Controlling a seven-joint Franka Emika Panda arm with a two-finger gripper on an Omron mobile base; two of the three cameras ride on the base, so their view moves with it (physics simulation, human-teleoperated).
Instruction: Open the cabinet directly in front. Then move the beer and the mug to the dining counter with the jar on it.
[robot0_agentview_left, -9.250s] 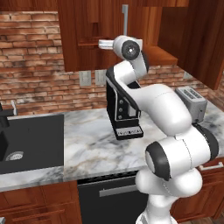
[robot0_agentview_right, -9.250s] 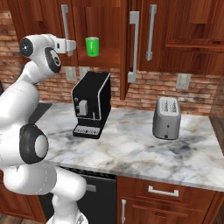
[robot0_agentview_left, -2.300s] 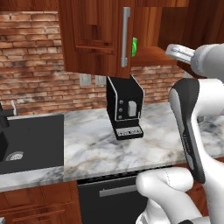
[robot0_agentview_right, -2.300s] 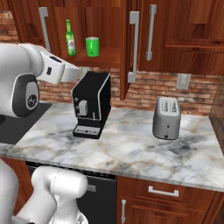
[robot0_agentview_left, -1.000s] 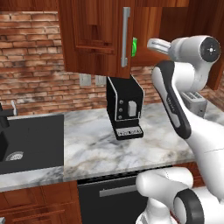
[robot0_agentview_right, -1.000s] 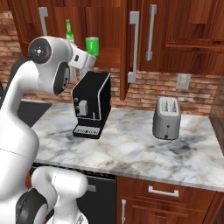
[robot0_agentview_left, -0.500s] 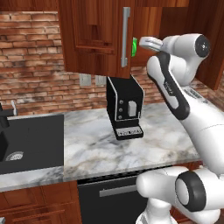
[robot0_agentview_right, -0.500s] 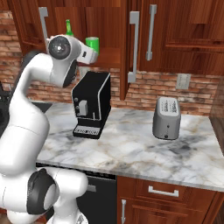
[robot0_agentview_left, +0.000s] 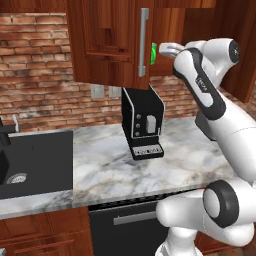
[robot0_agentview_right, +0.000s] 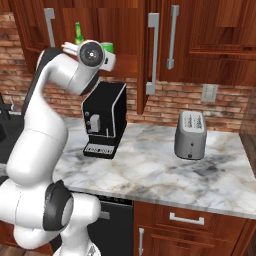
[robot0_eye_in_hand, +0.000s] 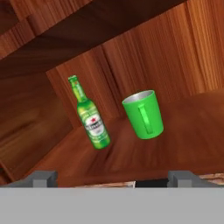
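With the cabinet (robot0_agentview_left: 107, 42) door swung open, you are on the fetching step: your claw (robot0_eye_in_hand: 111, 177), spread wide and empty, faces the shelf where the mug (robot0_eye_in_hand: 143, 114) stands right of the beer (robot0_eye_in_hand: 89, 116), so reach in and close on one.

The beer (robot0_eye_in_hand: 89, 120) carries a label with a red star; its lettering is unreadable

We see two base views from behind the arm, at seven and five o'clock, both facing the open cabinet (robot0_agentview_left: 107, 45) and the counter (robot0_agentview_right: 150, 170). Our hand view sits close, looking into the shelf at the beer (robot0_eye_in_hand: 89, 116) and mug (robot0_eye_in_hand: 143, 115).
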